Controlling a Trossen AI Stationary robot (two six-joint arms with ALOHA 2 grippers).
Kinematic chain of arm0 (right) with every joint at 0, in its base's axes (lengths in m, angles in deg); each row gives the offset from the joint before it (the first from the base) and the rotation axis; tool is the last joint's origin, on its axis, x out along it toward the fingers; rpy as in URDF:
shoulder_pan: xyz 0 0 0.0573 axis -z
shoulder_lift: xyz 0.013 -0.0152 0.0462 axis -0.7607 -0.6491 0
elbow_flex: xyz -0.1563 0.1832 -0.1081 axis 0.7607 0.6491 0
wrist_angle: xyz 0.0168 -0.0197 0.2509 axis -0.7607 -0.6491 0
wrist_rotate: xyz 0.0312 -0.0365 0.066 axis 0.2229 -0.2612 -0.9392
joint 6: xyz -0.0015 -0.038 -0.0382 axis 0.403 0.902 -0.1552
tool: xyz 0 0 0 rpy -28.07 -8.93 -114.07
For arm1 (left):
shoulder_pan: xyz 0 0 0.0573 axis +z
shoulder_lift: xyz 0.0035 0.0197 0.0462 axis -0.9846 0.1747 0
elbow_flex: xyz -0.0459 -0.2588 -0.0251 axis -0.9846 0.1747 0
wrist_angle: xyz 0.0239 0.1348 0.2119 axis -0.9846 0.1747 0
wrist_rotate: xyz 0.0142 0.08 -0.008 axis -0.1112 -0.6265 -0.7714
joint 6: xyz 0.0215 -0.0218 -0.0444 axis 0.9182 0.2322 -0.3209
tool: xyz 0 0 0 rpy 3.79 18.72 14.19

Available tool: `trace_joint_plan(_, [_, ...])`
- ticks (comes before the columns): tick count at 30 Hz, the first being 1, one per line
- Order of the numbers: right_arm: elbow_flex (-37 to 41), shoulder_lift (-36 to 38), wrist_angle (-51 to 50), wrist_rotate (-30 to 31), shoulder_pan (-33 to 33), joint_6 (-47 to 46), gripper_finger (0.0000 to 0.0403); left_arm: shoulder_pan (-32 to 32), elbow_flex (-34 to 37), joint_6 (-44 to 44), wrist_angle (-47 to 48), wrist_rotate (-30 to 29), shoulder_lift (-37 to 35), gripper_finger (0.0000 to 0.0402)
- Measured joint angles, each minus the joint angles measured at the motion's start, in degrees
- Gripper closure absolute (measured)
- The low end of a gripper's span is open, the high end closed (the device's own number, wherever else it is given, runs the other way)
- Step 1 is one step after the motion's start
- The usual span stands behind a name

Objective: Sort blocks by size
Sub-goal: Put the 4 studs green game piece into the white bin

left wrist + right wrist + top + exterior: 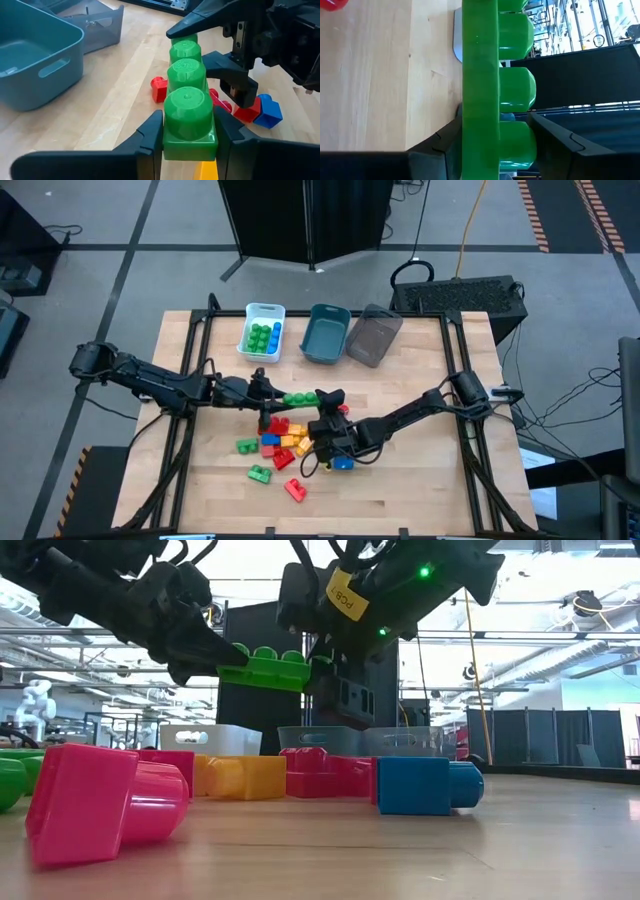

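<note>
1. Above the middle of the table, a long green brick with four studs hangs in the air between the two grippers, well clear of the wood.
2. At one end, the left gripper has its fingers pressed against both sides of the brick, grasping it.
3. At the other end, the right gripper has a finger on each side of the brick; whether it is gripping or letting go, I cannot tell.
4. Judged from this, the brick is being passed from one arm to the other.
5. Below and just in front of the grippers lies the unsorted pile: red, yellow, orange, blue and green bricks of different lengths, with a few green and red ones scattered nearer the front edge.
6. Along the far edge stand three bins: the white bin already holds a few long green and blue bricks, while the teal bin and the grey bin look empty.
7. So the sorting seems to be at an early stage: one size is partly gathered, and most bricks are still left on the table.
</note>
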Motion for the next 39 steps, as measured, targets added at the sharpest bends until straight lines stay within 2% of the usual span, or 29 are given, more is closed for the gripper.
trace_joint_plan(6, [-0.1,0.1,1.1,0.7,-0.1,-11.1,0.0192,0.0,0.0,0.4,-0.1,-4.5,0.0,0.0318])
trace_joint_plan(9, [-0.1,0.1,-0.8,4.5,-0.6,-17.5,0.0178,0.1,0.0,1.6,0.2,-9.5,-1.2,0.0319])
trace_joint_plan(11, [-0.1,0.2,-3.5,6.1,-0.7,-25.1,0.0171,0.0,0.0,1.7,0.8,-12.8,-3.0,0.0319])
trace_joint_plan(14, [-0.1,1.1,-11.0,2.1,-0.2,-41.2,0.0163,0.0,0.0,1.8,2.7,-17.9,-6.8,0.0319])
trace_joint_plan(17, [-0.1,1.9,-19.9,-3.2,0.7,-54.7,0.0159,0.0,0.0,1.2,7.6,-25.5,-11.1,0.032])
trace_joint_plan(21, [-0.1,2.5,-27.6,-6.6,1.9,-63.9,0.0158,0.0,0.0,-3.9,17.4,-38.8,-15.6,0.032])
trace_joint_plan(24, [-0.1,2.8,-28.4,-7.1,2.3,-66.2,0.016,1.3,0.0,-10.9,25.5,-44.0,-17.2,0.032])
trace_joint_plan(28, [-0.1,2.8,-25.8,-7.6,2.7,-65.4,0.016,7.2,0.0,-19.8,30.8,-43.4,-16.9,0.032])
trace_joint_plan(34, [-0.1,2.8,-20.5,-9.4,3.0,-61.9,0.016,16.1,0.0,-22.8,30.6,-41.7,-13.7,0.032])
trace_joint_plan(39, [-0.1,2.8,-20.5,-9.5,3.0,-61.4,0.016,20.6,0.0,-24.0,30.3,-39.9,-11.3,0.0311])
